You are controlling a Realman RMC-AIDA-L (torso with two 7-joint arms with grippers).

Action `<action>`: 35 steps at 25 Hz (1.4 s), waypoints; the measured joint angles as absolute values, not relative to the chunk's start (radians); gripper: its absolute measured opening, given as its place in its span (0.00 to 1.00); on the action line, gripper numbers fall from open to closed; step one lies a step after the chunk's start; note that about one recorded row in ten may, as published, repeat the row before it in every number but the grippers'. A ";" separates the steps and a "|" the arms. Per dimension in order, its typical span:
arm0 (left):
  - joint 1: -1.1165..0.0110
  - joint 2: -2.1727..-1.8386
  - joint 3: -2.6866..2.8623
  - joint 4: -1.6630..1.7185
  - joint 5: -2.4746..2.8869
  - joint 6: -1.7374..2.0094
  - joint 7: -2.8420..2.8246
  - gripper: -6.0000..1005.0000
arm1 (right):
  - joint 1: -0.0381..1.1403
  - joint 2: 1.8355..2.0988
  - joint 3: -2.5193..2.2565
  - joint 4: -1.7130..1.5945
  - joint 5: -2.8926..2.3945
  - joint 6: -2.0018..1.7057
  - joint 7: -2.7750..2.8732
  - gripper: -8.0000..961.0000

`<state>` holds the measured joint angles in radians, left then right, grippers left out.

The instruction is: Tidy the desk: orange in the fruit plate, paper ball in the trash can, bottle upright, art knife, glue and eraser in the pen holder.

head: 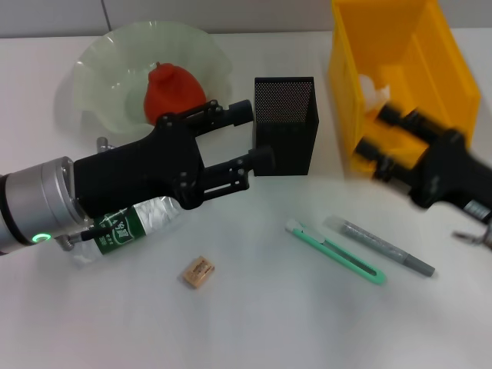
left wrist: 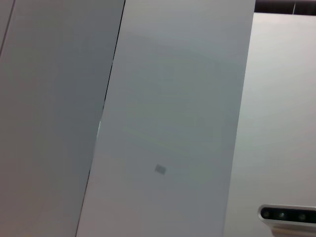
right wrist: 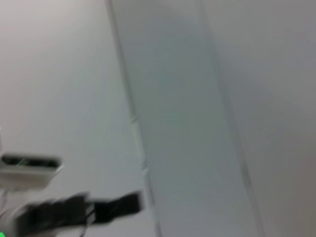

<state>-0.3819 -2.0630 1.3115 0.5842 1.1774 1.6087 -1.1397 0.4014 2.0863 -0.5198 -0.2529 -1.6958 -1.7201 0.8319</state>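
The orange [head: 173, 91] lies in the green glass fruit plate [head: 100, 69] at the back left. A white paper ball [head: 375, 91] sits inside the yellow trash can [head: 403, 54]. Partly hidden under my left arm, the bottle [head: 142, 221] lies on its side. My left gripper [head: 256, 133] hovers open right beside the black mesh pen holder [head: 286, 123], holding nothing. On the table are the tan eraser [head: 197, 272], the green art knife [head: 335, 252] and the grey glue stick [head: 380, 246]. My right gripper [head: 375, 131] is open at the trash can's front wall.
Both wrist views show grey wall panels. A small metal part of my left arm shows by the plate's front rim.
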 joint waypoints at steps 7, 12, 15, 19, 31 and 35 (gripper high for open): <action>-0.380 -2.060 1.277 0.587 1.216 1.605 -1.140 0.70 | 0.394 2.086 -0.606 -0.198 -1.696 -1.701 0.765 0.71; -0.377 -2.060 1.275 0.592 1.221 1.580 -1.140 0.70 | 0.386 2.086 -0.689 -0.182 -1.697 -1.723 0.726 0.71; -0.379 -2.054 1.274 0.601 1.251 1.566 -1.141 0.70 | 0.394 2.086 -0.769 -0.182 -1.697 -1.725 0.721 0.71; -0.385 -2.048 1.273 0.661 1.351 1.537 -1.167 0.70 | 0.398 2.087 -0.789 -0.175 -1.694 -1.702 0.727 0.71; -0.399 -2.058 1.270 0.781 1.475 1.422 -1.259 0.70 | 0.377 2.086 -0.781 -0.156 -1.689 -1.684 0.729 0.71; -0.415 -2.058 1.270 0.792 1.508 1.382 -1.312 0.70 | 0.344 2.084 -0.744 -0.155 -1.687 -1.683 0.729 0.71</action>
